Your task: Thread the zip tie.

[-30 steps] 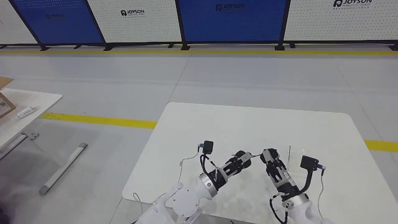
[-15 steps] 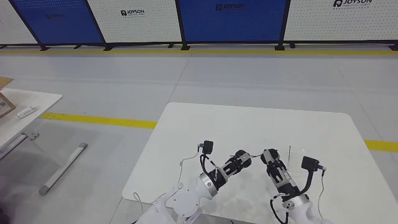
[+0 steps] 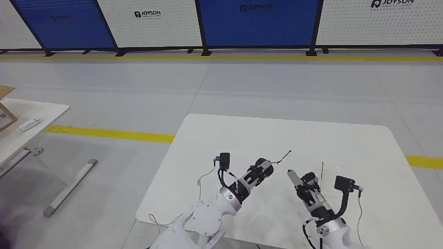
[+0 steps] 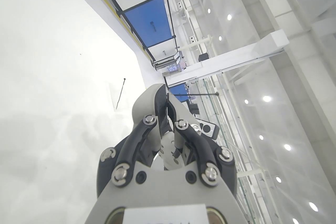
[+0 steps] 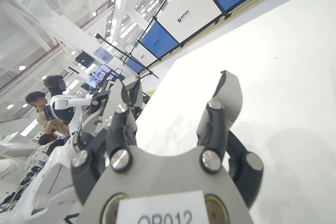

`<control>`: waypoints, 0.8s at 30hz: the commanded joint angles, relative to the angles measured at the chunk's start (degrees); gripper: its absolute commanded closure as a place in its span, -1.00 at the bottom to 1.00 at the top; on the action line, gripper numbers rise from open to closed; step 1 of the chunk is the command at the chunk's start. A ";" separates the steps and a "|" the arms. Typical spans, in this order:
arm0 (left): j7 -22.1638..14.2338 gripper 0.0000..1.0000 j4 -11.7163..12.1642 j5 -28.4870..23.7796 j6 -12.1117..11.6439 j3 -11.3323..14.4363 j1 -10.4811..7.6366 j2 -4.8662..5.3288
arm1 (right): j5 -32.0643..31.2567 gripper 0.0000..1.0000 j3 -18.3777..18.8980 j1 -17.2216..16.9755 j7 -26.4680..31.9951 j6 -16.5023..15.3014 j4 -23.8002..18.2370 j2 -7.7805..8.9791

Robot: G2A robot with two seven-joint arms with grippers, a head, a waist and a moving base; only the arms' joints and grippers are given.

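My left gripper (image 3: 266,165) (image 4: 165,93) is shut on a thin black zip tie (image 3: 281,157) (image 4: 194,94). The tie sticks out past the fingertips toward the table's far right, above the white table (image 3: 228,138). Just to the right, my right gripper (image 3: 296,177) (image 5: 173,80) stands open with nothing between its fingers. In the right wrist view the held zip tie (image 5: 118,49) slants up from the other arm's shut gripper (image 5: 134,86). A second black zip tie (image 3: 322,168) (image 4: 120,93) lies flat on the table beyond the right gripper.
Both grippers hover near the table's front edge, with bare tabletop (image 3: 332,138) beyond them. Another table (image 3: 28,121) with small items stands off to the left. Blue and white panels (image 3: 256,7) line the back of the floor.
The two grippers were close together with the tie between them. The left gripper has since drawn back to the left with the tie, and the right gripper has shifted slightly toward the front edge.
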 commanded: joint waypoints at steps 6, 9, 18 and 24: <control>-1.26 1.00 -0.68 -2.56 0.68 -0.44 0.29 0.00 | 0.68 -1.00 0.33 -0.21 -0.14 1.73 0.01 -0.06; -1.26 1.00 -0.68 -2.56 0.68 -0.44 0.29 0.00 | 0.21 -1.00 0.35 -0.17 0.41 2.24 0.19 -0.03; 1.69 1.00 -3.23 0.08 5.52 -1.41 1.17 0.08 | -21.51 -1.00 1.77 3.03 4.08 -1.91 2.41 1.34; 0.32 1.00 -4.20 0.94 6.35 -1.37 1.44 0.20 | -21.07 -1.00 2.00 3.52 4.42 -1.92 2.71 1.34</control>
